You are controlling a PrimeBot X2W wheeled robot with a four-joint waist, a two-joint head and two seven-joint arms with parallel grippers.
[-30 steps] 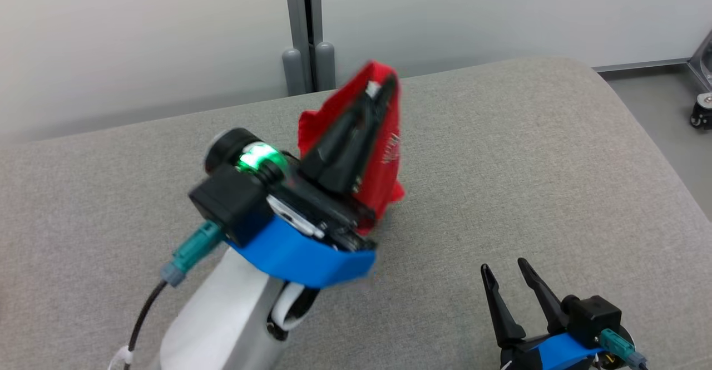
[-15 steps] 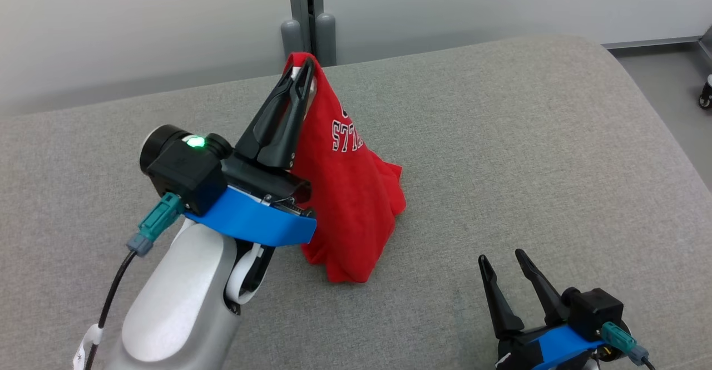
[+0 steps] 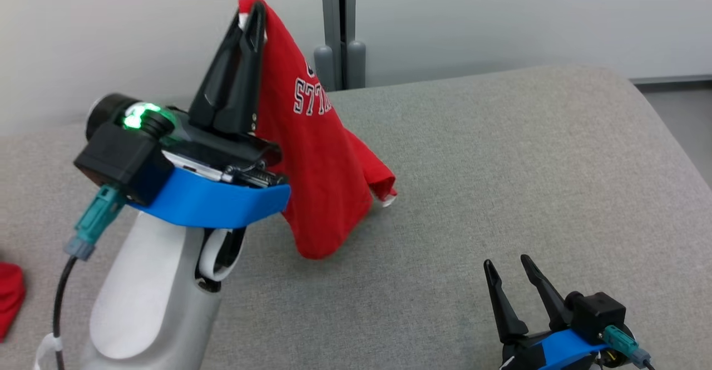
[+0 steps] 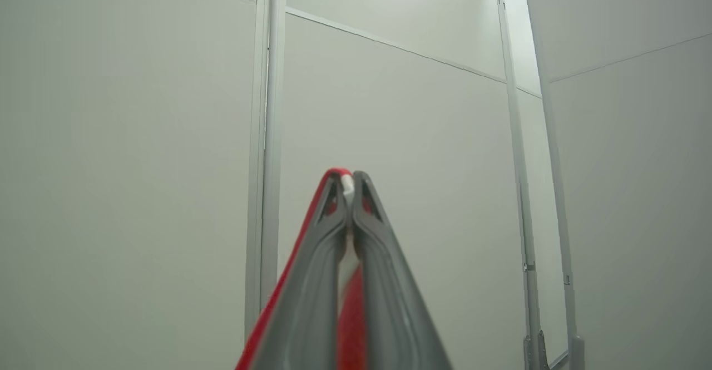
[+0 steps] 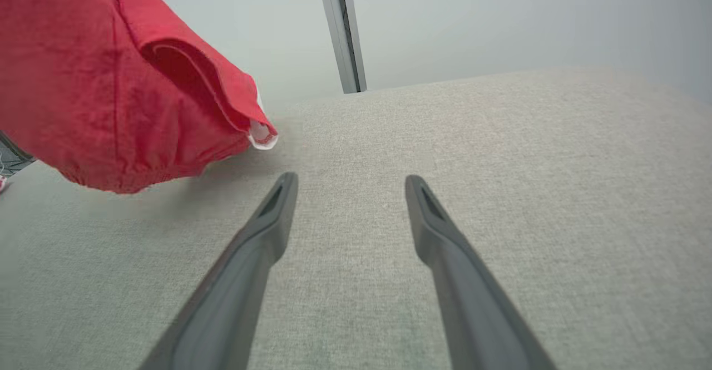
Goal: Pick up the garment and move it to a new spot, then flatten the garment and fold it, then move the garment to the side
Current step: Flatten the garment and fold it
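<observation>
Got the red T-shirt with white block lettering [image 3: 317,164] pinched at 1 bunched edge in the left gripper [image 3: 255,8], long dark jaws squeezed together on the cloth, a bit of white trim poking out at the tips. Hangs as a narrow drape below those tips, over the left-middle of the wide grey woven cushion [image 3: 500,164], low hem close above the fabric. Can't tell if brushing or clear. Looks like the carry-to-a-new-spot step, so early days, flattening and folding not yet started.

Right gripper [image 3: 506,261] parked low at the near right, 2 fingers spread wide, holding nothing, well apart from the shirt.

To do this bit well: lift enough to get the hem and the dangling sleeve off the cushion before travelling sideways, otherwise expect drag and a twisted pile. Move slow, with only 1 small pinch carrying everything. Pick a landing spot toward the open middle, within reach of both arms and away from the small red cloth lump [image 3: 8,297] at the far left edge. Lower hem first, then lay the rest out away from it. Saves work on the flattening.
</observation>
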